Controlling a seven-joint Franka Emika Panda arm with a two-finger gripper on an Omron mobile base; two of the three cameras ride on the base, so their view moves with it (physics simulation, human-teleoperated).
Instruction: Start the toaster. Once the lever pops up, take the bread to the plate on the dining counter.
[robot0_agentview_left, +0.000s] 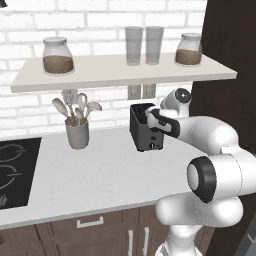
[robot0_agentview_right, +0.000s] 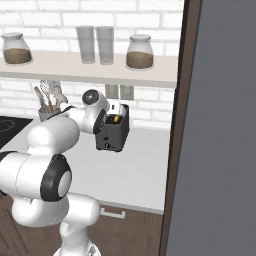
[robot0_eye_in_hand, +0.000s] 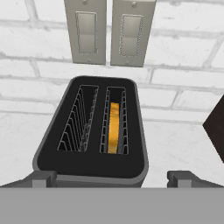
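Observation:
The dark toaster (robot0_agentview_left: 145, 134) (robot0_agentview_right: 112, 134) stands at the back of the grey-white worktop, against the brick wall. In the hand view I look straight down on the toaster (robot0_eye_in_hand: 52, 153) and its two slots. The bread (robot0_eye_in_hand: 113, 127), a tan-yellow slice, sits low in the right slot, and the left slot holds nothing. A sliver of the bread (robot0_agentview_right: 116, 119) also peeks out in the right base view. My gripper (robot0_eye_in_hand: 113, 179) (robot0_agentview_left: 151, 119) hovers just above the toaster's front edge, open, its fingertips (robot0_eye_in_hand: 41, 178) wide apart and holding nothing. The plate and the dining counter are out of view.
A grey cup of utensils (robot0_agentview_left: 77, 132) stands left of the toaster and a black cooktop (robot0_agentview_left: 12, 170) lies further left. A shelf (robot0_agentview_left: 120, 72) with jars and glasses hangs overhead. Two wall switches (robot0_eye_in_hand: 109, 33) sit behind the toaster. A tall dark panel (robot0_agentview_right: 220, 125) bounds the right side.

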